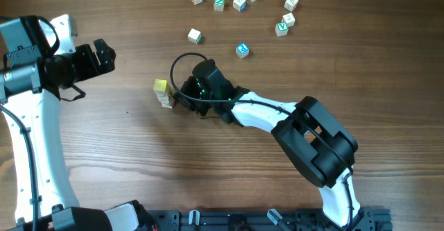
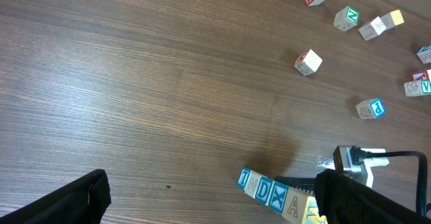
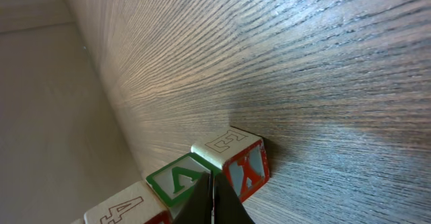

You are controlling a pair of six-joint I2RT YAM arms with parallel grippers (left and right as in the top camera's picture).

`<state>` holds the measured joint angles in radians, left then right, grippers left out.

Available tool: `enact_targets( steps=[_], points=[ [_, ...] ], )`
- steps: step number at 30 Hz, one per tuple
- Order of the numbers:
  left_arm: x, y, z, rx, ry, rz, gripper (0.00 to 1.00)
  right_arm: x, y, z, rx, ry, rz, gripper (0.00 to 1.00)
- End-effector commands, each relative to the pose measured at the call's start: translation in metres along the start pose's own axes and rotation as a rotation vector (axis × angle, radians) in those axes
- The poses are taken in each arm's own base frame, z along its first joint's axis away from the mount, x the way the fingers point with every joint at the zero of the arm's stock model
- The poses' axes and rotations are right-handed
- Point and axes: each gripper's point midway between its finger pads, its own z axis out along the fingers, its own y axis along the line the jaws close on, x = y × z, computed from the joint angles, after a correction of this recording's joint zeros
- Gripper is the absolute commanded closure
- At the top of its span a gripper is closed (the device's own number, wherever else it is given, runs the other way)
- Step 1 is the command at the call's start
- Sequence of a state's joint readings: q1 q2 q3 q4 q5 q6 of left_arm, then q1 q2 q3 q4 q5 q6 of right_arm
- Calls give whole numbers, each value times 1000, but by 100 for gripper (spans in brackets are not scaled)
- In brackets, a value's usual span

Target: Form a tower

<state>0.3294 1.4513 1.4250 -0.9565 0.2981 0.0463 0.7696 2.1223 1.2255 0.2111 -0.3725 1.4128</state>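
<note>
Wood-grain tabletop (image 1: pixel 125 161) fills the scene, bare over most of its width. The tower (image 1: pixel 162 92), a slim stack of letter cubes with a pale yellow cube on top, stands near the middle of it.

The right gripper (image 3: pixel 213 196) has its fingers pressed together with nothing between them. Their tip sits low beside the stack, at a green-lettered cube and next to a red-lettered one. Whether it actually touches cannot be told. The left gripper (image 1: pixel 107 56) hangs well apart at the left, jaws wide and empty.

The main risk is the stack toppling. With the tip this close to the lower cubes, any sideways drift or a tilted pull-away would likely push them out from under the rest. The black cable (image 1: pixel 182 63) looping over the wrist could also brush the top cube if the arm swings toward it.

Room is generous: open wood lies left of the tower and toward the near edge. The loose letter cubes (image 1: pixel 239 3) lie scattered, some close together, on the far side.
</note>
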Motion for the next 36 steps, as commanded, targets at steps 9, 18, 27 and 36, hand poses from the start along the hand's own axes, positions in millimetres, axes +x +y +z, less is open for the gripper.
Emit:
enact_targets(
  steps=[9,18,27,36],
  points=[
    [-3,0,0,12,-6,-10,0,-2,-32,1,109,-4,93,96],
    [-3,0,0,13,-6,-10,0,25,-43,-3,156,138,164,96],
    [-3,0,0,13,-6,-10,0,-3,-2,-88,240,-138,-72,96],
    [-3,0,0,13,-6,-10,0,1,30,-98,148,-120,-304,96]
  ],
)
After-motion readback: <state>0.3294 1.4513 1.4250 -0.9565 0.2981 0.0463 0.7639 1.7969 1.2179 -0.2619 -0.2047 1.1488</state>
